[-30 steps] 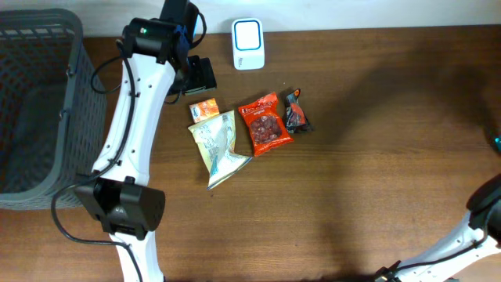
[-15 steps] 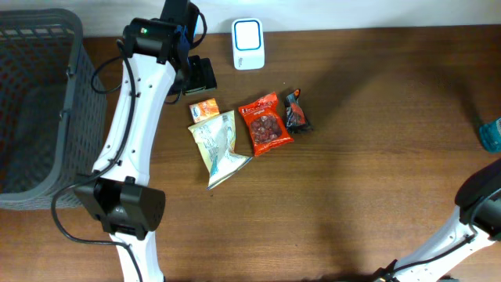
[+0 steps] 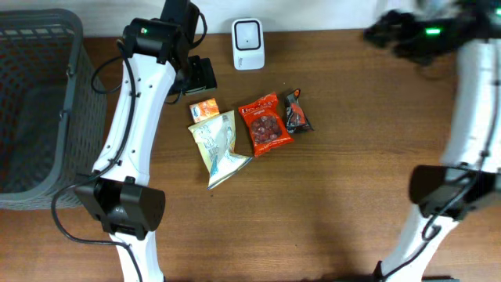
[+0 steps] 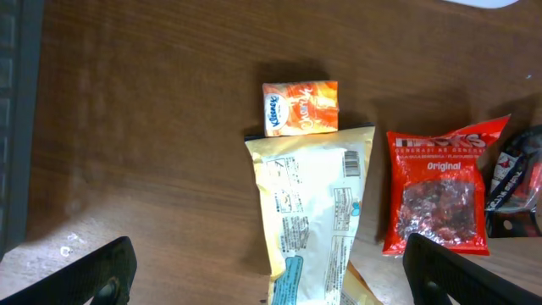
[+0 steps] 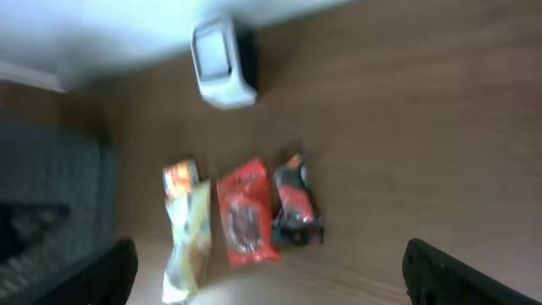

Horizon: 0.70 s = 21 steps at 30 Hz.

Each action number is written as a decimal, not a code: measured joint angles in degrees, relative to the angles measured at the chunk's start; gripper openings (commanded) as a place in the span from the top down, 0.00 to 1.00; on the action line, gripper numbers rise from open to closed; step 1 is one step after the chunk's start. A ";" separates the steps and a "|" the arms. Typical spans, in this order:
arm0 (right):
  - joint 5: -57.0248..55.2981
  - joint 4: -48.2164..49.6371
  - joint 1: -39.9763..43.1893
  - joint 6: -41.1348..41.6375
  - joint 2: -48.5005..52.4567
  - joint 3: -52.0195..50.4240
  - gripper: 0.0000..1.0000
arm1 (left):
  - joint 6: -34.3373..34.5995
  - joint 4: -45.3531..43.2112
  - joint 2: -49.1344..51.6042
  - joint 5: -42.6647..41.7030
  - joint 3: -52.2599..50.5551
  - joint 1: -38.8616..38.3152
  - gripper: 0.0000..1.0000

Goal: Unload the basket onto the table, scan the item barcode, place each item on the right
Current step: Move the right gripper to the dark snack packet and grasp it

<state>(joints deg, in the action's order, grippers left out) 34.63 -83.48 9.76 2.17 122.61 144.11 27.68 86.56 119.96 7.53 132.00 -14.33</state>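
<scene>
White scanner [image 3: 248, 44] stands on the bench [image 3: 352, 172]; red packet [image 3: 265, 125] lies near it. Both left fingers [image 4: 93, 275] and right fingers [image 5: 440, 271] gape wide, empty.

Overhead, you look straight down on the table [image 3: 352, 196]. Your left wrist view hangs close above the snack packets [image 4: 313, 212]; the blurred right wrist view shares them from farther off.

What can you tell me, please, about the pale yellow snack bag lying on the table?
The pale yellow snack bag lies flat on the wooden table, back side up, in glossy film. It shows printed panels, a barcode near one top corner and a blue patch. The orange Kleenex pack meets its top edge; the red snack bag lies close beside it.
</scene>
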 measured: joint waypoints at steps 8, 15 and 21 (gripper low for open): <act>-20.87 9.55 -20.39 -2.91 5.05 -19.10 0.20 | 0.00 0.02 0.00 0.02 0.00 0.00 0.01; -29.40 26.84 -24.85 -1.88 5.95 -33.97 0.31 | 0.00 0.11 0.00 0.00 0.00 0.00 0.01; -30.75 38.71 -24.85 -1.40 5.97 -43.82 0.52 | 0.00 0.00 0.00 0.02 0.00 0.00 0.01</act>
<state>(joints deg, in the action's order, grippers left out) 3.88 -44.77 -15.09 0.78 128.57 100.29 27.68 86.56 119.96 7.55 132.00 -14.33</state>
